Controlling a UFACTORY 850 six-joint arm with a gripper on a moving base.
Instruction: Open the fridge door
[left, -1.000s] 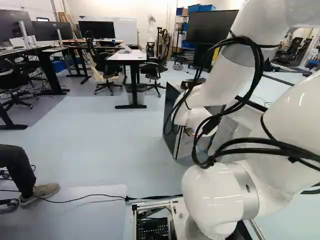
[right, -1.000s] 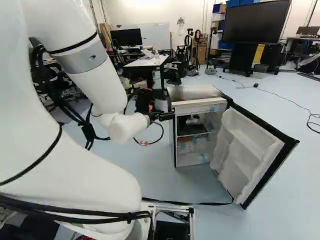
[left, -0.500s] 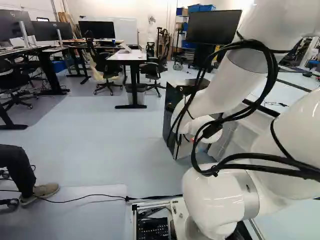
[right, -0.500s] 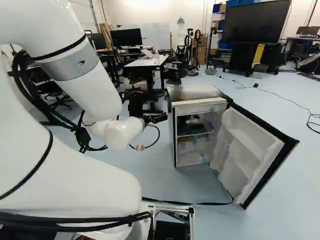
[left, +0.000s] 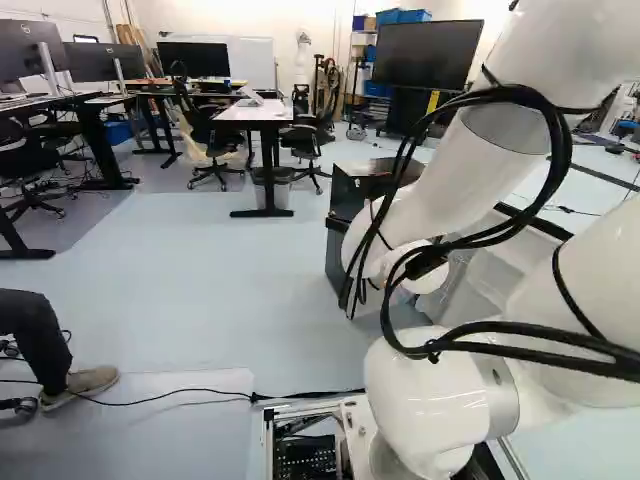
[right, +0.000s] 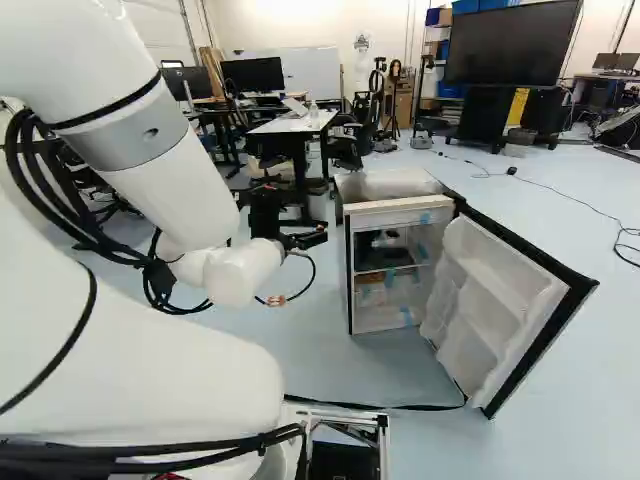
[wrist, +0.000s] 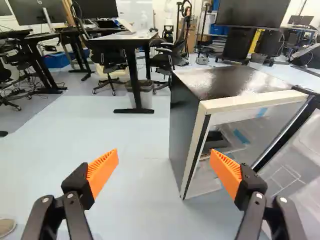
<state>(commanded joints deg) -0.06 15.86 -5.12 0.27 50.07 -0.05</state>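
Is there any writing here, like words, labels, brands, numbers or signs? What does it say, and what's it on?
No text can be read.
Monitor with its back towards us: a small mark, too small to read.
Fridge and its open door: no readable lettering.
Blue strip inside the fridge: no readable print.
Robot arm: nothing readable.

Your fridge (wrist: 181, 125): black side, cream front edge, blue tape (wrist: 241, 136) within. At fridge's opening, you see door (right: 497, 290): white lining, black rim. Nearer you than fridge: 2 ridged orange pads (wrist: 103, 170); white arm (right: 170, 195), grey band (right: 150, 132). Around fridge: pale blue-grey floor (left: 200, 290).
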